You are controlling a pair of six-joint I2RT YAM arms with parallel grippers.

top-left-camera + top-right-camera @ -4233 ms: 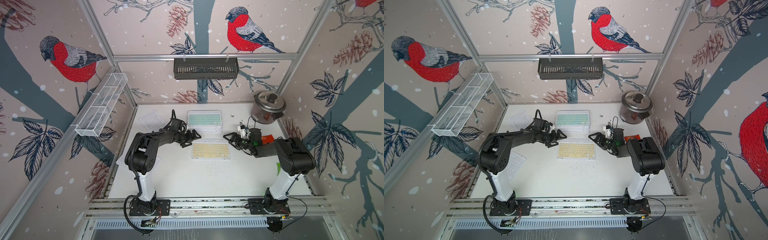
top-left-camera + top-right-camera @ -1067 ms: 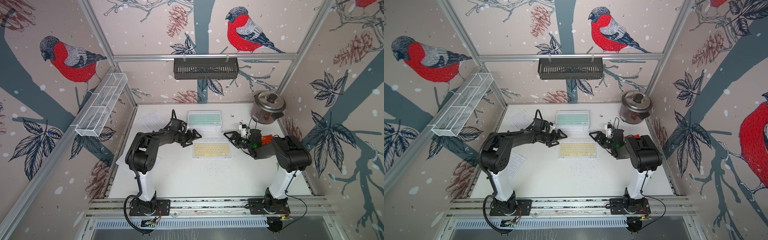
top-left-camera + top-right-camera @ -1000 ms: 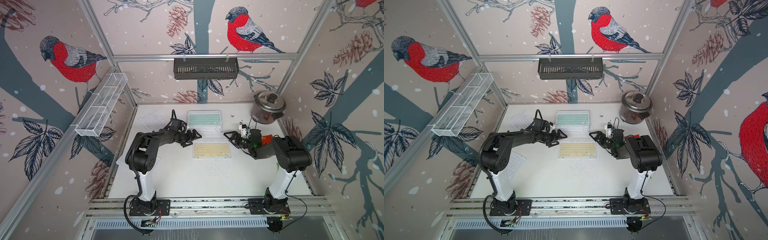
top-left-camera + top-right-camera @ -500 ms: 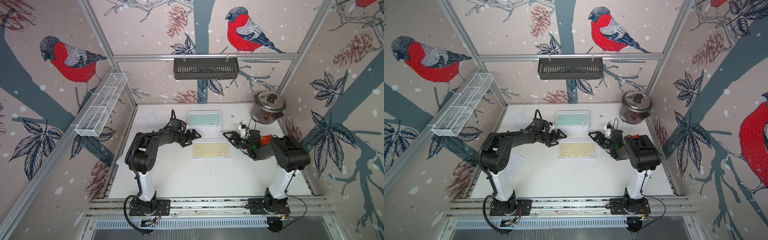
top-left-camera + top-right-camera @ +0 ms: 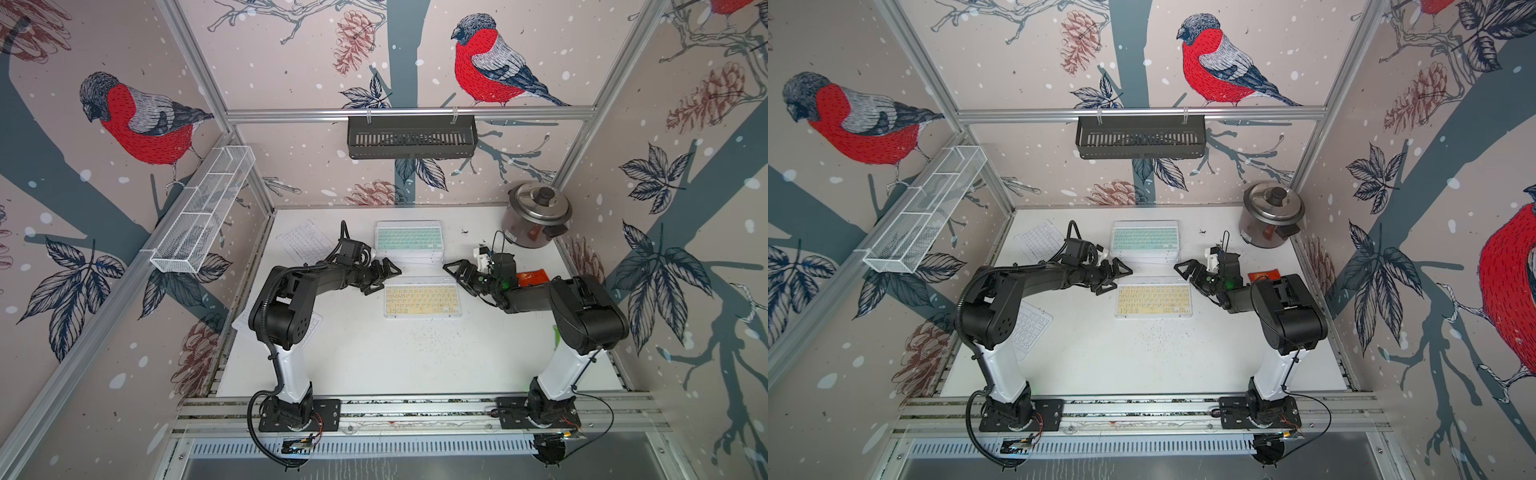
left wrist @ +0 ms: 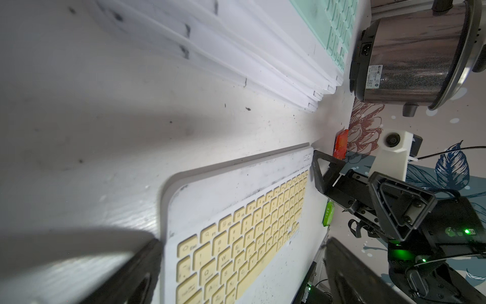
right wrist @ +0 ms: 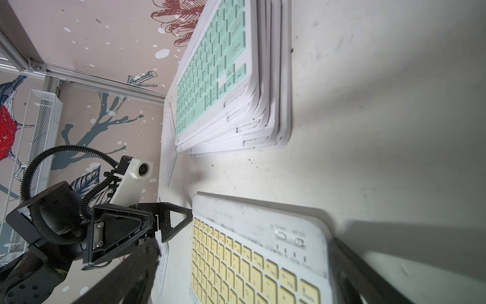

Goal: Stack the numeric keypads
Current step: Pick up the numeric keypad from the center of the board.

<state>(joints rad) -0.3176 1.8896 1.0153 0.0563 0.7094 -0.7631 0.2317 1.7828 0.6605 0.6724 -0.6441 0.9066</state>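
Note:
A yellow-keyed numeric keypad [image 5: 422, 297] [image 5: 1152, 297] lies flat at the table's middle. Behind it is a stack of several white-framed keypads [image 5: 409, 243] [image 7: 223, 79] with a mint green one on top. My left gripper [image 5: 383, 281] [image 6: 239, 276] is open at the yellow keypad's left end, and its fingers [image 6: 131, 273] straddle that end. My right gripper [image 5: 460, 280] [image 7: 246, 273] is open at the right end, straddling it the same way. I cannot tell whether any finger touches the frame. One white keypad [image 5: 305, 241] lies at the far left; another [image 5: 1030, 328] lies partly under the left arm.
A steel rice cooker [image 5: 536, 216] stands at the far right corner. An orange packet [image 5: 532, 276] and a green packet [image 5: 556, 334] lie by the right arm. A wire basket [image 5: 203, 212] and a black rack [image 5: 411, 137] hang on the walls. Dark crumbs [image 5: 424, 336] dot the table.
My right gripper has shifted only slightly. The left arm and the keypads have not visibly moved. Both grippers stay open.

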